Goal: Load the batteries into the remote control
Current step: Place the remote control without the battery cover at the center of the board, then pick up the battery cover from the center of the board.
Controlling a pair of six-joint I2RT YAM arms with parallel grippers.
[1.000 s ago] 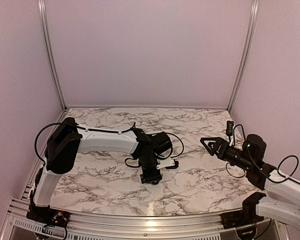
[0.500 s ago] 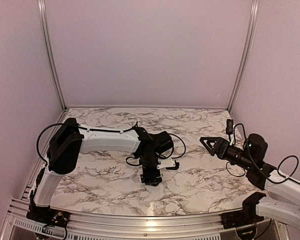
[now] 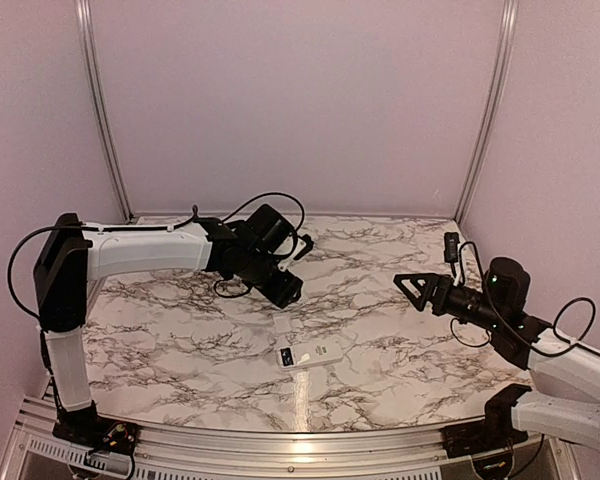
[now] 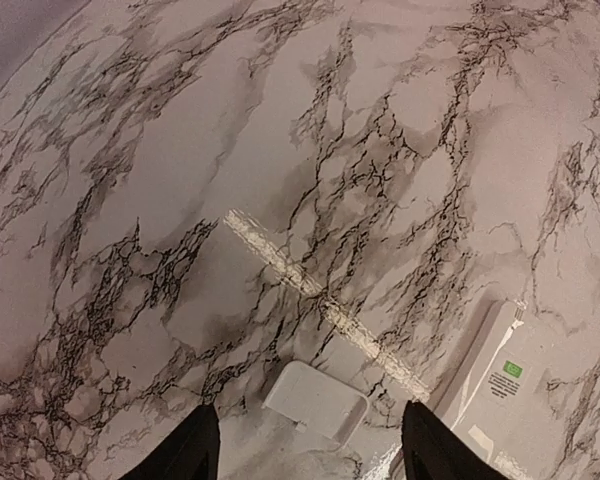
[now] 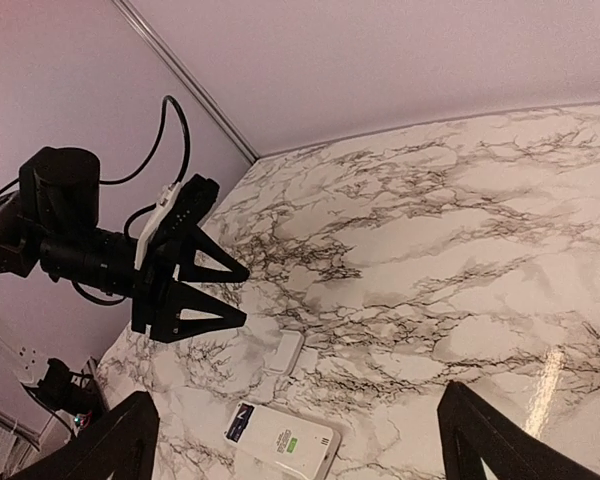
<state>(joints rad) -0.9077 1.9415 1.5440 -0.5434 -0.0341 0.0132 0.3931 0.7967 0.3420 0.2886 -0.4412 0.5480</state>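
Left tool (image 3: 288,293), right tool (image 3: 408,293): both apart, empty. A careless descent could shove the cover plate (image 3: 285,325) at the remote control's (image 3: 311,353) eleven o'clock.

From my remote station, a robotics lab test cell: a marble-patterned tabletop (image 3: 400,350) boxed in by plain pale wall panels (image 3: 290,100) on aluminium posts (image 3: 104,110), with the cabled left arm (image 3: 140,250) and right arm (image 3: 575,358) mounted at an extruded metal rail (image 3: 240,448) along the near edge.
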